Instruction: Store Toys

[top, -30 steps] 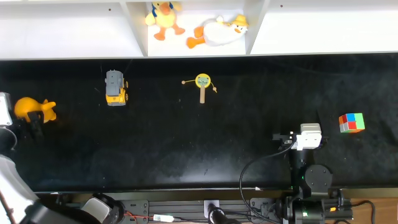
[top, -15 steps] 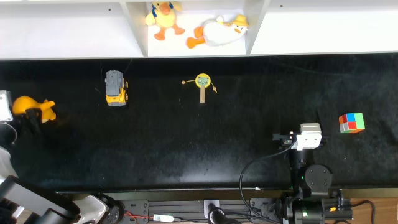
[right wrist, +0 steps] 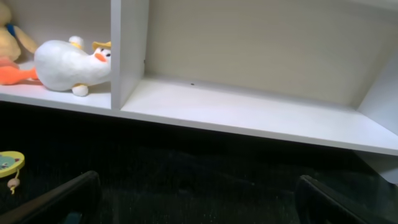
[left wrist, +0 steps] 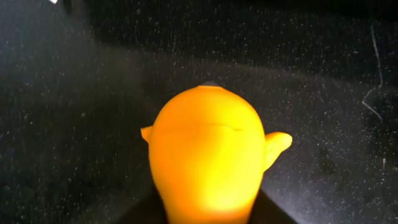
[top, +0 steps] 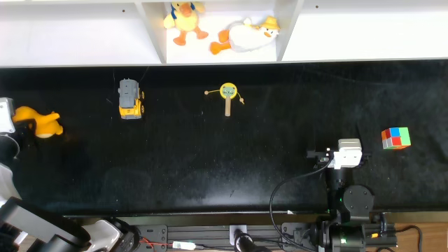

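Well left of the yellow toy truck [top: 129,98], the left gripper [left wrist: 208,218], clamped on the orange toy [left wrist: 208,155], has not yet lifted it off the table [top: 210,161], so raising it looks next; the right gripper [right wrist: 198,186] waits, fingers apart, far right of the truck.

Robot lab bench: black-matted worktop [top: 210,168], white shelf unit [top: 84,42] behind, loose cables [top: 294,187] along the front edge.
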Available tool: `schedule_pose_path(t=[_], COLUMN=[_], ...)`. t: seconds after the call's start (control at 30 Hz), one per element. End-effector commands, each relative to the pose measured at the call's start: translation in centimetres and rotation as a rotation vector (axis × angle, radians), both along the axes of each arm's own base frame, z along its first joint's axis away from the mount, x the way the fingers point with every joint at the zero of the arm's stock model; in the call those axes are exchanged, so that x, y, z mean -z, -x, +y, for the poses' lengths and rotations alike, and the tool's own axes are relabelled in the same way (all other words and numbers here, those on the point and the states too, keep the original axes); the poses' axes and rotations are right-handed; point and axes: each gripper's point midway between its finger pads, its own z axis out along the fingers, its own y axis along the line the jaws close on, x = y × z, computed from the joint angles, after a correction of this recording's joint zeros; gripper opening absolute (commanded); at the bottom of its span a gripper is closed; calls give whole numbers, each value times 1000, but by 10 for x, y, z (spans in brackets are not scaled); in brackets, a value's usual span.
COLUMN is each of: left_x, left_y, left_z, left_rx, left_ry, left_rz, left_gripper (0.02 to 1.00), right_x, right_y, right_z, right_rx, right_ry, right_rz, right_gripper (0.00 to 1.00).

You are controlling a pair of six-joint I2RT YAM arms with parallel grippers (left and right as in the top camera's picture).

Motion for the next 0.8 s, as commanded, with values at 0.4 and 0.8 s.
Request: schedule_pose_path(t=[0.4, 0.8], left_x=[-72, -122], left_y=[-22, -114], left_z=[-23, -29], left_rx=[-77, -54], left_ry=[-143, -127], left_rz=[29, -112], left_gripper=[38, 36], right_x=[4, 4], right_y=[0, 0], right_z=[1, 1], right_rx=[-3, -3], right_ry=[3, 3], right_rz=[2, 2], right_gripper=[996, 996])
